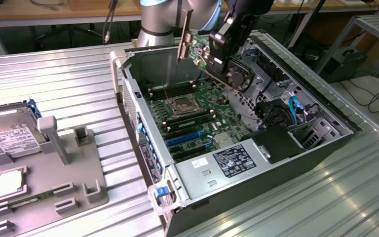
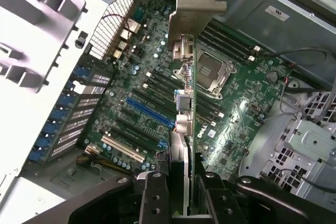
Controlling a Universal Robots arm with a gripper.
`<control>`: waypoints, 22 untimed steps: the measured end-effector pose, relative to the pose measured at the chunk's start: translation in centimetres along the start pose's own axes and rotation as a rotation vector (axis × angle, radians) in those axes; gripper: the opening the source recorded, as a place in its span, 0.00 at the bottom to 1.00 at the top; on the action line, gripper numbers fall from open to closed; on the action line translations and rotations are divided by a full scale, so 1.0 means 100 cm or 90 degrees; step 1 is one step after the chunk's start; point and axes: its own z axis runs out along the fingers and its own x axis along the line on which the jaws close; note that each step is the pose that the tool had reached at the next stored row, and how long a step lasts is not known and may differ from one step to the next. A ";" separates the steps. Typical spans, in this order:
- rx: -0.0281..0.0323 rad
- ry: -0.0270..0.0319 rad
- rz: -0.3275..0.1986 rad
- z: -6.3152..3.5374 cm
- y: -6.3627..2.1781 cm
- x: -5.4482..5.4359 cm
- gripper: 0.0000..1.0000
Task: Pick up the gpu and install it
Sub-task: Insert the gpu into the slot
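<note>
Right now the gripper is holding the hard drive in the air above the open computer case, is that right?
No. The gripper holds the gpu, not the hard drive, in the air above the open computer case. The exterior view shows it: the hard drive lies on the grey holder at that view's left.

Lower end of the gpu (image 2: 182, 51) hidden between the jaws

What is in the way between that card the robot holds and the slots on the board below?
Nothing visible. The gripper holds the gpu in open air above the open case, and the blue slot on the motherboard lies uncovered.
</note>
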 end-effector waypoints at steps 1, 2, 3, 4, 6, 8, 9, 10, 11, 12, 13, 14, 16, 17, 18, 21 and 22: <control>-0.0001 0.0002 -0.006 0.0000 -0.0001 0.000 0.27; -0.0002 0.0005 -0.012 0.0000 -0.0001 0.000 0.27; -0.0002 0.0008 -0.019 0.0000 -0.0002 0.000 0.27; -0.0003 0.0011 -0.025 0.0000 -0.0002 0.000 0.27; -0.0004 0.0017 -0.037 0.0000 -0.0003 0.000 0.27; -0.0007 0.0025 -0.055 0.0000 -0.0005 0.000 0.27; -0.0007 0.0028 -0.063 0.0000 -0.0005 0.000 0.27; -0.0008 0.0032 -0.071 0.0000 -0.0006 0.000 0.27; -0.0008 0.0034 -0.076 0.0000 -0.0007 0.000 0.27; -0.0009 0.0037 -0.083 0.0000 -0.0007 0.000 0.27; -0.0010 0.0040 -0.089 0.0000 -0.0008 0.000 0.27; -0.0011 0.0043 -0.095 0.0000 -0.0009 0.000 0.27; -0.0012 0.0048 -0.108 0.0000 -0.0010 0.001 0.27; -0.0013 0.0051 -0.114 0.0000 -0.0011 0.001 0.27; -0.0014 0.0054 -0.120 0.0000 -0.0012 0.001 0.27; -0.0016 0.0064 -0.142 -0.0001 -0.0014 0.001 0.27; -0.0017 0.0068 -0.149 -0.0001 -0.0014 0.001 0.27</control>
